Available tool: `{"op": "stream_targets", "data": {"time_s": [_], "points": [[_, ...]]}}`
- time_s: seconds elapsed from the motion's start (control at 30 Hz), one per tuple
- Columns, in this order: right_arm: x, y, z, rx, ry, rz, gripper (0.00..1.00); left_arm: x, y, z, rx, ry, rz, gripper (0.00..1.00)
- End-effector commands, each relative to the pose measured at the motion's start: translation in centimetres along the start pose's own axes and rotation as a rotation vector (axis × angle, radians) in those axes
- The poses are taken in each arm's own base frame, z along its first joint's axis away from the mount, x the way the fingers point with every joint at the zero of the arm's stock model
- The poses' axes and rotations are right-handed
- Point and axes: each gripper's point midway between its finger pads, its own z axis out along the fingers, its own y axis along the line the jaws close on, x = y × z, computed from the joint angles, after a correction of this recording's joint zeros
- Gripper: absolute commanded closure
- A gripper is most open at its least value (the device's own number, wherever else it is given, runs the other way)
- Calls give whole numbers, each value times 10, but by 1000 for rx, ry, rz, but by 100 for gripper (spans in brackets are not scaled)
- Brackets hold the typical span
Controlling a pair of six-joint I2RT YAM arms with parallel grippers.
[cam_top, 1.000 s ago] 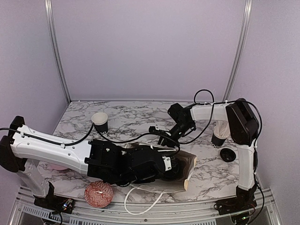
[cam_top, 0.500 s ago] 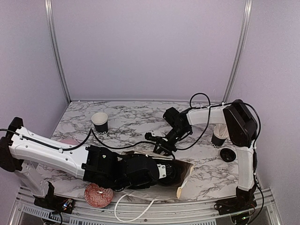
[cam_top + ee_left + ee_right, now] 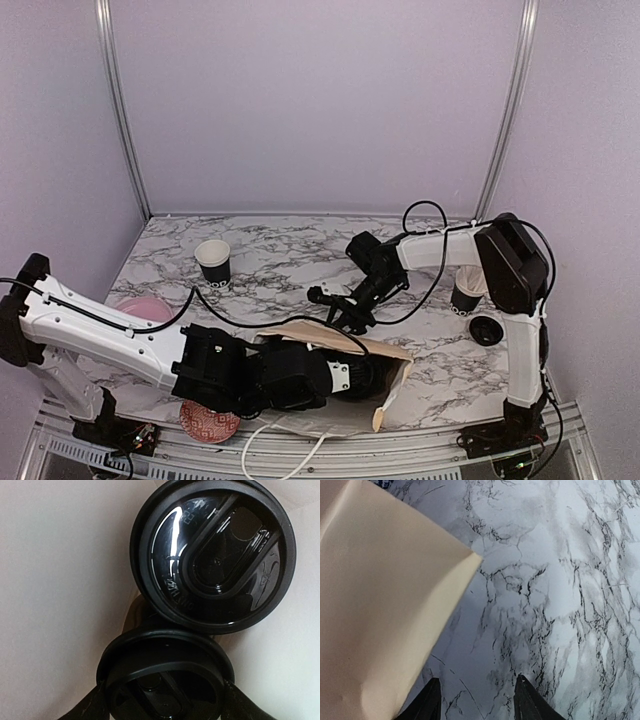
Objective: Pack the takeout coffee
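A tan paper bag point(image 3: 395, 352) stands upright near the front of the marble table, its mouth facing up. My left arm point(image 3: 250, 375) reaches into it. In the left wrist view my left gripper point(image 3: 165, 700) is shut on a takeout coffee cup with a black lid point(image 3: 165, 672), a finger against each side. A second lidded cup point(image 3: 212, 555) stands just beyond it against the bag's wall. An open black cup point(image 3: 213, 262) stands at the back left. My right gripper point(image 3: 335, 300) point(image 3: 478, 682) hangs open and holds nothing, over bare marble beside the bag's edge point(image 3: 380, 605).
Another black cup point(image 3: 465, 295) stands half hidden behind the right arm, with a loose black lid point(image 3: 487, 330) in front of it. A pink plate point(image 3: 140, 308) and a red patterned bowl point(image 3: 205, 424) sit by the left arm. The bag's white handle point(image 3: 300, 455) trails over the front edge.
My left arm and the bag have shifted toward the front edge, covering more of the red bowl. The right gripper has drifted left, staying open.
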Motion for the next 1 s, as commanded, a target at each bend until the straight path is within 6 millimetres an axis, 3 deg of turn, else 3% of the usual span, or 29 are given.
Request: {"op": "stream_targets", "data": {"time_s": [0.0,0.33,0.47,0.67,0.97], "points": [[-17,15,-1,-29,-34,-56,52,3,2,3,4,-19,-43,44],[-21,15,-7,-42,-37,-39,51,0,2,3,62,-44,-91,44],[-24,3,-33,-7,-48,-22,47,-1,-2,2,127,-13,-99,43],[-28,-16,-92,75,-99,20,40,1,-9,2,213,53,-124,43],[-38,-12,-137,167,-141,3,39,-3,-21,-6,444,162,-238,43]]}}
